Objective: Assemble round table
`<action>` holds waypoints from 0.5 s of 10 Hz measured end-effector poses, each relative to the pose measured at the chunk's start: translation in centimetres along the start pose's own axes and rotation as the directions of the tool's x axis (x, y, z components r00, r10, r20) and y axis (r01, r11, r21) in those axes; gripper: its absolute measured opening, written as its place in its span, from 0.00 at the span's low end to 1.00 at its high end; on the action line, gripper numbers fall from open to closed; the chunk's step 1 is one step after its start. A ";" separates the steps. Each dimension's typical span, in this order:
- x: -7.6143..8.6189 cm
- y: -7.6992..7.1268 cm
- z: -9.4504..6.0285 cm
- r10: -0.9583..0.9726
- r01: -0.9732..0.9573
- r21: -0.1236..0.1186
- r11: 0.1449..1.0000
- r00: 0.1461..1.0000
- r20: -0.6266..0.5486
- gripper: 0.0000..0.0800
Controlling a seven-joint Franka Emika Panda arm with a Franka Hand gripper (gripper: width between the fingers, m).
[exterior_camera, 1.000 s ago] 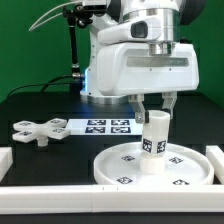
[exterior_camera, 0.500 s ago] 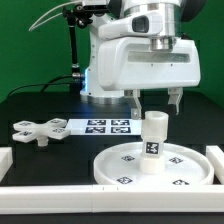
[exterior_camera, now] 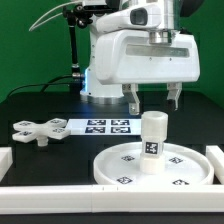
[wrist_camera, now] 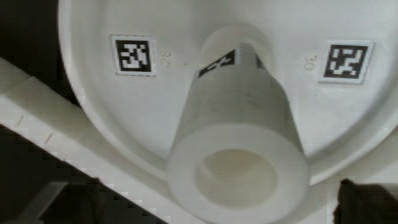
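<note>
Now the disc lies on the bench, the post upright at its centre, just released. The cross waits well apart, likely next. The fingers have lifted clear, spread wide.

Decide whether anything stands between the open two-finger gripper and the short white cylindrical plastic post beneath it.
Nothing visible does. The open two-finger gripper hangs straight above the short white cylindrical post, which stands upright on the large white rimmed round disc; only air separates them.

Green backdrop; black tabletop; white border rails.
</note>
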State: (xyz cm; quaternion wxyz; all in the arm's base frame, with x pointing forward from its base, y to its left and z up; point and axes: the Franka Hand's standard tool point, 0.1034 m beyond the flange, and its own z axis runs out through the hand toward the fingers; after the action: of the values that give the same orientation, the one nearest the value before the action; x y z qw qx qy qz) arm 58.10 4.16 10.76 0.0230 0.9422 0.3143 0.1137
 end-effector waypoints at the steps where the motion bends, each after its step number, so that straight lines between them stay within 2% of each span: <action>1: 0.0 0.0 0.1 0.001 -0.002 0.001 1.000 1.000 0.002 0.81; 3: -0.3 -1.1 0.9 0.036 -0.039 0.043 0.998 0.997 0.074 0.81; 5: -0.4 -1.2 1.1 0.067 -0.083 0.088 0.993 0.983 0.172 0.81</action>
State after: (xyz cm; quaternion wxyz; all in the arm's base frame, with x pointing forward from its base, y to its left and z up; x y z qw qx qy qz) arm 57.29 4.92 9.46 0.0004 0.9596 0.2806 0.0192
